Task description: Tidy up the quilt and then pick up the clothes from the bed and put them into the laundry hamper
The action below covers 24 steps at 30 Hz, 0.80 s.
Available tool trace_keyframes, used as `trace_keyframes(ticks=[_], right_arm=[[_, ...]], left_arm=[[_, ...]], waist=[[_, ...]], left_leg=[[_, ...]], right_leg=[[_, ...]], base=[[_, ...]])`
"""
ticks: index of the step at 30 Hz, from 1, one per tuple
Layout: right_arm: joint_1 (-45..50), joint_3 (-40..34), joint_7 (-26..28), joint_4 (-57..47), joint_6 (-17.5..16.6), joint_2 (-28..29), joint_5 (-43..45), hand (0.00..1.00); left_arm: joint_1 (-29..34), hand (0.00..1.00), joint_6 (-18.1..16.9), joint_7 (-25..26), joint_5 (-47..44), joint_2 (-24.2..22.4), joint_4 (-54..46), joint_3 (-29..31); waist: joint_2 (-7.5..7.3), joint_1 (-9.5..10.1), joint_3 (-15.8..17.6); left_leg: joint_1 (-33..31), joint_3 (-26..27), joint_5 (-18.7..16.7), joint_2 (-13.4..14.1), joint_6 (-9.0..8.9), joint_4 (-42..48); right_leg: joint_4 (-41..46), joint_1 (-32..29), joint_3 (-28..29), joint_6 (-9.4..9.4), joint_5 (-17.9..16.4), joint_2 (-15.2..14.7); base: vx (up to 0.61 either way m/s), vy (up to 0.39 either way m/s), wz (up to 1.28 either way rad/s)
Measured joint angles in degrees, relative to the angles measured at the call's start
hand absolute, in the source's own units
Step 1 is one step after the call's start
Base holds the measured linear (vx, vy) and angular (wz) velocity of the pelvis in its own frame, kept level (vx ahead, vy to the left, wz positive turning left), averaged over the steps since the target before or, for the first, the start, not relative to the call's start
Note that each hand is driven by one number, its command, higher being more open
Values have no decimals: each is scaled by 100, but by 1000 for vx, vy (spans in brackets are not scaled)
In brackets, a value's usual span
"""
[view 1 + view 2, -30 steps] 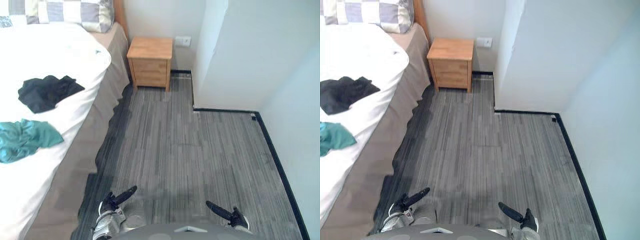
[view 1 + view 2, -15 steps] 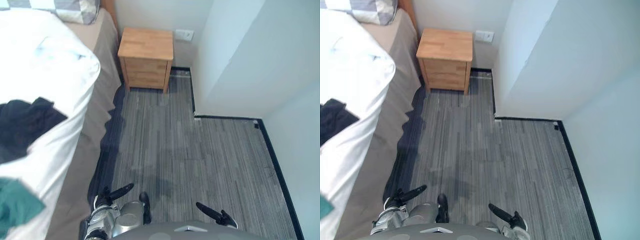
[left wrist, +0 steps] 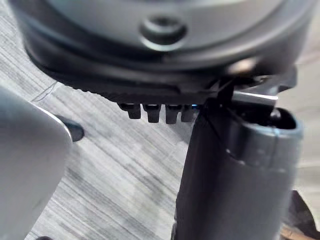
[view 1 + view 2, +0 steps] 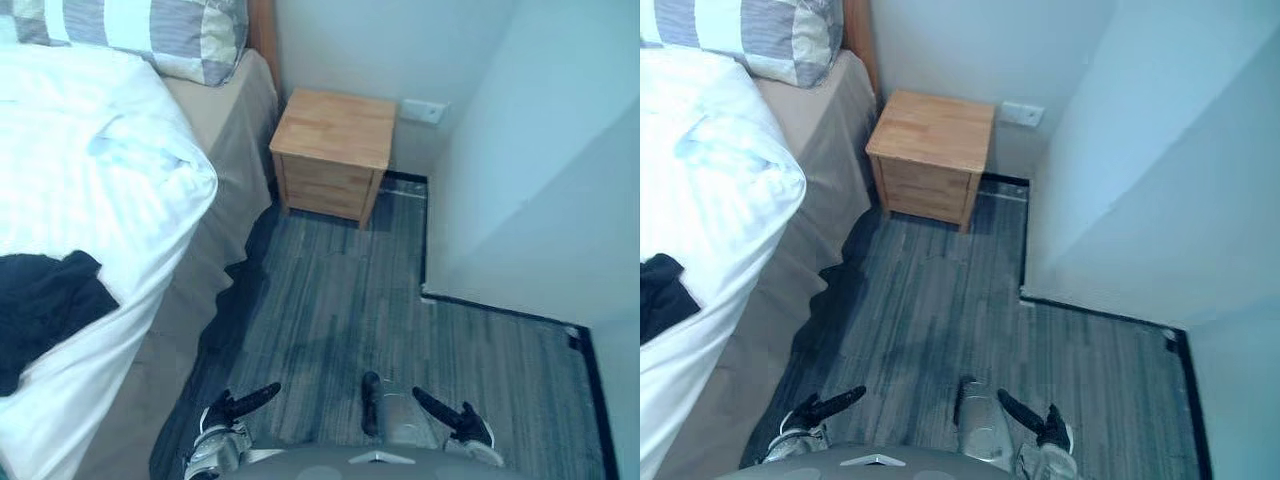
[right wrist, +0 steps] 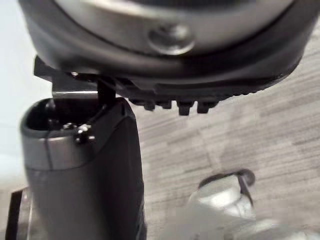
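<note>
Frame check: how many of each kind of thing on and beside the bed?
Black garment: 1
Quilt: 1
Pillow: 1
Nightstand: 1
Wall socket: 1
Total: 5

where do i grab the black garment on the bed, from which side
Pinch a raised fold of the black garment at its edge nearest the bed's side, coming down from above. It lies spread on the white quilt, so a fold probably gives the left hand most to close on.
</note>
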Motion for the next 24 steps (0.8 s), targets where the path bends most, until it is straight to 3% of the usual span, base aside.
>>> trace_keyframes(ticks=[1, 3, 4, 6, 8, 10, 11, 12, 13, 15, 16, 17, 18, 20, 22, 24], right_arm=[[35, -7, -21, -29, 24, -5, -1, 100], [110, 119, -24, -65, 76, -158, -26, 100], [111, 170, -23, -64, 78, -184, -69, 100], [127, 367, -20, -61, 74, -227, -292, 100], [133, 438, -22, -41, 86, -228, -447, 100], [90, 429, -19, 43, 118, -239, -440, 100], [21, 398, -16, 135, 140, -249, -439, 100], [-76, 304, -8, 248, 151, -270, -436, 100], [-113, 263, -8, 342, 161, -245, -435, 100], [-276, 210, 5, 535, 166, -141, -435, 100], [-280, 204, 27, 558, 157, -131, -436, 100], [-293, 119, 54, 608, 161, -108, -435, 100], [-268, 29, 61, 614, 167, -105, -432, 100], [-227, -5, 77, 605, 166, -103, -427, 100], [-182, -18, 111, 461, 109, -35, -328, 100], [-168, -115, 107, 342, 22, -21, -340, 100]], left_arm=[[37, 100, -21, -19, -9, -46, -22, 85], [58, 100, -24, -120, -71, -137, -209, 211], [65, 100, -27, -126, -119, -147, -273, 209], [91, 100, -87, -110, -249, -143, -448, 247], [105, 100, -135, -115, -246, -132, -501, 227], [95, 100, -143, -114, -250, -98, -510, 134], [95, 100, -139, -112, -246, -68, -474, 57], [90, 100, -137, -112, -258, -37, -402, -42], [66, 100, -138, -119, -285, -14, -361, -49], [7, 100, -137, -193, -249, 170, -277, -131], [-7, 100, -121, -209, -249, 208, -265, -95], [-44, 100, -87, -219, -240, 243, -158, -61], [-55, 100, -85, -211, -223, 278, -29, -168], [-55, 100, -19, -204, -110, 465, 149, -473], [-56, 100, 38, -203, 28, 581, 273, -657], [-85, 100, 37, -206, 40, 580, 250, -845]], waist=[[30, -55, -3], [233, -29, 4], [246, -25, 28], [181, 144, 31], [123, 184, 17], [93, 220, 16], [88, 234, 14], [119, 232, 7], [51, 269, 16], [-208, 267, -52], [-241, 273, -52], [-271, 251, -47], [-275, 184, -43], [-206, 29, -2], [-204, -74, -20], [-188, -53, -13]], left_leg=[[-247, -152, -4, 108, -7, 662], [-1388, -209, 351, 511, -294, 3163], [-1638, -71, 363, 654, -307, 3679], [-2230, 751, 349, 1024, -285, 4318], [-2570, 1314, 282, 1026, -216, 3939], [-2681, 1911, 234, 747, -224, 2924], [-2640, 2280, 382, 492, -124, 1962], [-2583, 2610, 896, 217, 222, 866], [-2465, 2734, 1029, 76, 808, 616], [-2209, 2650, 1074, -391, 863, 13], [-2149, 2617, 1027, -453, 895, -25], [-1915, 2506, 925, -584, 900, -159], [-1584, 2323, 837, -689, 844, -355], [-1102, 2041, 701, -715, 770, -493], [-657, 1823, 644, -702, 718, -665], [-307, 1571, 589, -617, 601, -833]], right_leg=[[-30, 230, -171, -6, -179, -23], [-470, 996, -731, -132, -330, 56], [-616, 1231, -860, -151, -343, 78], [-1281, 2051, -1217, -138, -341, 80], [-1733, 2530, -1524, 5, -306, 42], [-2035, 2846, -1787, 99, -260, -12], [-2179, 3025, -1906, 144, -237, -31], [-2248, 3110, -1903, 204, -235, -6], [-2266, 3152, -1850, 253, -243, -10], [-2309, 3141, -1437, 428, 115, -195], [-2150, 3117, -1326, 459, 165, -253], [-1238, 2859, -1059, 531, 226, -426], [40, 2458, -770, 698, 506, -590], [1881, 1820, -298, 840, 600, -618], [2713, 1360, -376, 638, 474, -677], [2303, 889, -569, 401, 145, -686]], base=[[334, -348, 88], [294, -308, 98], [257, -244, 89], [281, -232, 71], [259, -121, 72], [344, -23, 65], [393, 73, 46], [398, 94, 39], [385, 88, 40], [372, 94, 39], [391, 132, 39], [404, 132, 51], [489, 124, 58], [467, 17, 77], [288, -52, 69], [370, -163, 68]])
